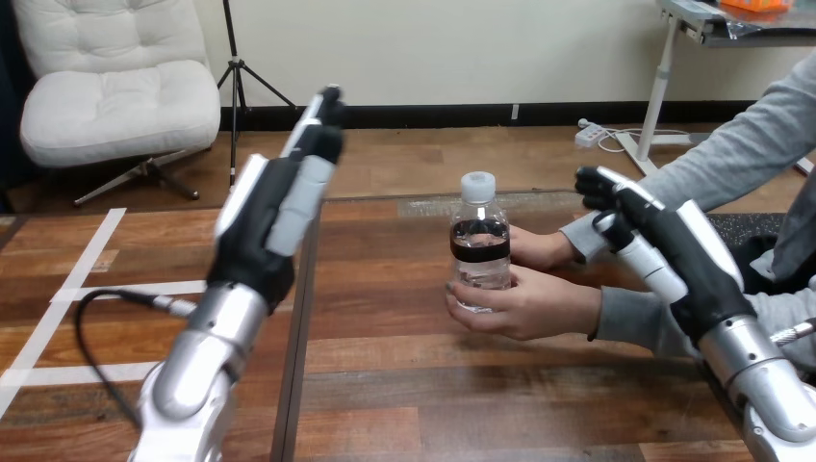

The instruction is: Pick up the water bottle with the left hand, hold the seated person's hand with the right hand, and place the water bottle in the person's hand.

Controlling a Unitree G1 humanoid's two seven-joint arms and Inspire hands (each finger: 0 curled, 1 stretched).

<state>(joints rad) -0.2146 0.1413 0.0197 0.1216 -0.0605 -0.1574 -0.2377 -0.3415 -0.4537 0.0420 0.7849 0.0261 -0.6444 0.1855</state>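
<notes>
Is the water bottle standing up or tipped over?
Upright: the water bottle stands with its white cap on top, the person's hands around it.

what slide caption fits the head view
The person's hands hold the upright water bottle; the robot's left hand and right hand hover open.

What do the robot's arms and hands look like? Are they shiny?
Yes, quite shiny! The left arm and the right arm have smooth, rounded silver forearms, like metal tubes. The left hand is black with white shells on its back. The right hand matches it: black, with white shells and fingers made of black and white pieces.
</notes>
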